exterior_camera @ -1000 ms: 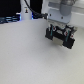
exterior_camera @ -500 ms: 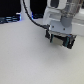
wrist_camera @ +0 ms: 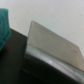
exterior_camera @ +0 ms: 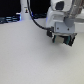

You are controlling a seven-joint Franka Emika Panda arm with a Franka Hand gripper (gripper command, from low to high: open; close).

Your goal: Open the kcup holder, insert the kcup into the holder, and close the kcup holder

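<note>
In the exterior view my gripper point(exterior_camera: 61, 38) hangs low over the white table point(exterior_camera: 30, 60) at the exterior view's right, under the white arm point(exterior_camera: 64, 12). It is dark and blurred, so I cannot tell how the jaws stand. In the wrist view a black glossy-edged body point(wrist_camera: 30, 67) lies close below the camera. It may be the kcup holder, but I cannot be sure. A pale flat face point(wrist_camera: 52, 45) rises behind it. The kcup is out of view.
A teal object point(wrist_camera: 4, 25) sits at the edge of the wrist view. Dark equipment point(exterior_camera: 10, 20) lines the far edge of the table at the exterior view's left. A black cable point(exterior_camera: 35, 15) loops down to the wrist.
The arm and gripper have moved down and a little to the right at the exterior view's right.
</note>
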